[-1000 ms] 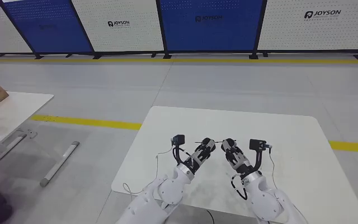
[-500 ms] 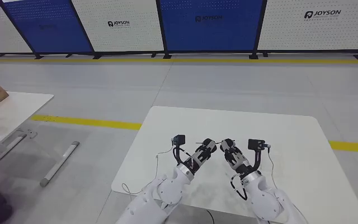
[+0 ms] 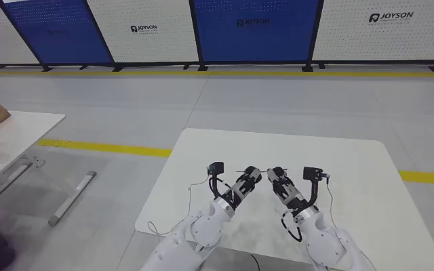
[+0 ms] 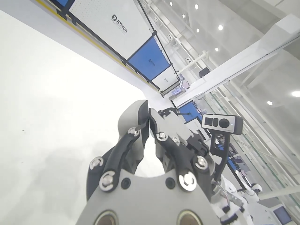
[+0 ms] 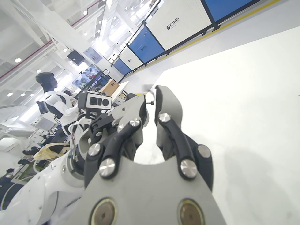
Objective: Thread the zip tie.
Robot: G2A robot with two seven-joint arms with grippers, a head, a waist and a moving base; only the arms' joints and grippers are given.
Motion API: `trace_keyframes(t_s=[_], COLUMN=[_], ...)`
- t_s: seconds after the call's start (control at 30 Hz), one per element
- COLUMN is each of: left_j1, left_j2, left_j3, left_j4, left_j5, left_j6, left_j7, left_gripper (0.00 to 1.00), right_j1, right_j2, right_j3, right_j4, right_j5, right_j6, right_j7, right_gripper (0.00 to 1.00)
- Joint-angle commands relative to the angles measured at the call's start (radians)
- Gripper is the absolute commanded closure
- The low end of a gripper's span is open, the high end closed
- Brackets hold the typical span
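Observation:
The zip tie [image 4: 142,126] is a thin black strip, held well above the white table [image 3: 339,156] between both grippers. My left gripper [image 4: 149,115] is shut on one part of it, and the strip shows as a dark line between the pads. My right gripper [image 5: 151,95] is slightly open around another part, with a short black piece of the zip tie [image 5: 150,103] crossing the narrow gap at its tips. In the top view the left gripper [image 3: 249,174] and right gripper [image 3: 274,175] sit tip to tip near the table's middle. Most of the tie is hidden by the fingers.
The table's near edge [image 3: 224,245] lies just behind the arms. A second white table [image 3: 27,129] stands off to the left across the floor. Blue and white partition panels [image 3: 258,27] line the far side of the room.
The right gripper has edged slightly toward the left one. The left one has shut on the tie, the right one has begun to open, and the left arm has hardly moved.

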Motion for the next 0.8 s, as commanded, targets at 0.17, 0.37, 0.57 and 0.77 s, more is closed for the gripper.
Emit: trace_keyframes(t_s=[0.17,0.37,0.57,0.77], left_j1=[-0.006,-0.003,-0.002,0.002], left_j2=[-0.004,-0.004,-0.005,-0.005], left_j3=[0.002,-0.003,-0.007,-0.01], left_j4=[0.007,0.003,0.005,-0.001], left_j5=[-0.008,-0.01,-0.015,-0.014], left_j6=[0.011,0.007,0.003,-0.003], left_j7=[0.002,-0.002,-0.005,-0.011], left_gripper=[1.0,1.0,1.0,1.0], right_j1=[-0.006,-0.008,-0.003,-0.001], right_j2=[-0.001,-0.001,-0.003,-0.004], right_j3=[0.003,0.003,0.002,0.001], right_j4=[0.001,0.002,0.007,0.008], right_j5=[-0.007,-0.014,-0.016,-0.021], right_j6=[0.001,0.001,0.005,0.006], right_j7=[-0.027,-0.043,-0.052,-0.048], right_gripper=[0.55,1.0,1.0,1.0])
